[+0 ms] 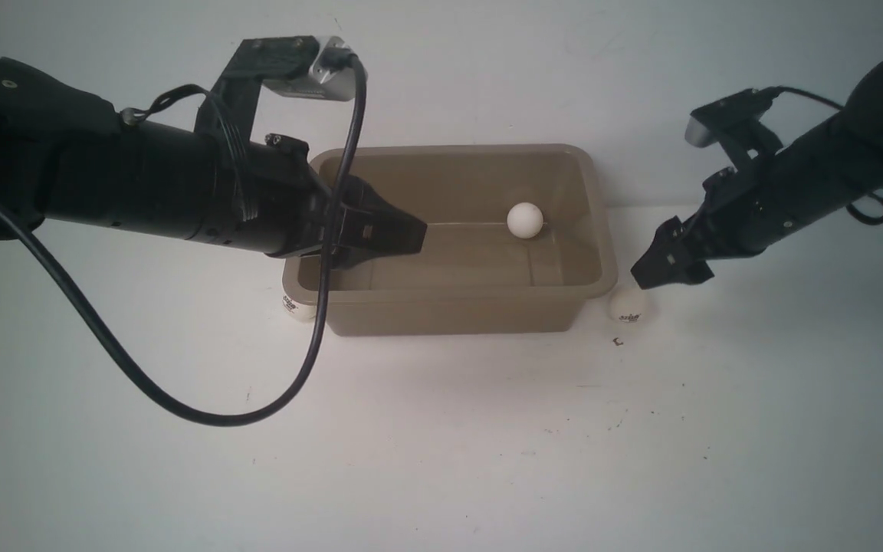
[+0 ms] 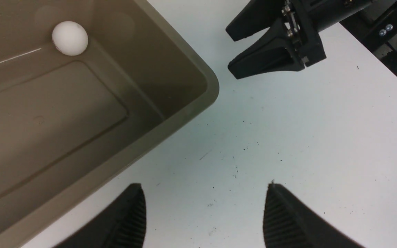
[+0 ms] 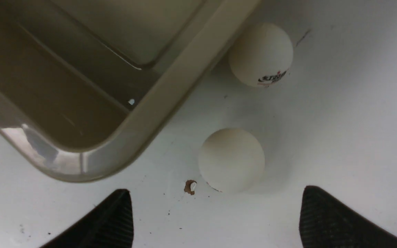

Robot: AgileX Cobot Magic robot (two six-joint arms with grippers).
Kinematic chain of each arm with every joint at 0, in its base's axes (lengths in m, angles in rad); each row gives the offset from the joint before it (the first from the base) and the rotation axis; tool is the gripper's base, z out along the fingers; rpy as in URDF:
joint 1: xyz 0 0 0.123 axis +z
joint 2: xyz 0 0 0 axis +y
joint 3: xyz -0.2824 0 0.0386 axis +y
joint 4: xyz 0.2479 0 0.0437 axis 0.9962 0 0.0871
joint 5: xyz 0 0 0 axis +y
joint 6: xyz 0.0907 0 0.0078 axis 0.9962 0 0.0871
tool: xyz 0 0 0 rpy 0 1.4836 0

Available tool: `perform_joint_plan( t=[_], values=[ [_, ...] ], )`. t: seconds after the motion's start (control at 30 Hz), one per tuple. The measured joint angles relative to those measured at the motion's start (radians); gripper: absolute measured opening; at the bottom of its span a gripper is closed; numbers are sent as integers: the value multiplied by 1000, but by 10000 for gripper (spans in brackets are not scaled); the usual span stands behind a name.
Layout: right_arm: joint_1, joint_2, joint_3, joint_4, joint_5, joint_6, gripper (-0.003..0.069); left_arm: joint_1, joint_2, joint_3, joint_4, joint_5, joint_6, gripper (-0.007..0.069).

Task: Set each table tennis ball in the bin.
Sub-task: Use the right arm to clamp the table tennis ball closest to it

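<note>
Front view: one ball [image 1: 525, 220] lies in the bin [image 1: 595, 192]; two more balls [image 1: 297, 305] [image 3: 231, 159] [image 3: 261, 54] wait on the counter [image 1: 441, 429] beside it. Left claw [image 1: 420, 230], released and empty, hangs over the bin; right claw [image 1: 643, 274], released, hangs above one.

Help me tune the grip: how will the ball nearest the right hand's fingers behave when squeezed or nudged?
Round and resting on the flat table, the ball would probably roll at a nudge, perhaps against the bin. Its smooth shell may slip out unless the right hand closes centred on it.
</note>
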Motion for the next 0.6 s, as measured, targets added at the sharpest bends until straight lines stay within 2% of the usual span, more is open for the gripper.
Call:
perform_joint_plan(
  t=[0.27,0.6],
  values=[
    [0,55,-2,1,-11,-10,585,0,0,0,-8,0,1,417],
    [30,80,-2,60,-69,-76,585,0,0,0,-10,0,1,417]
  ],
)
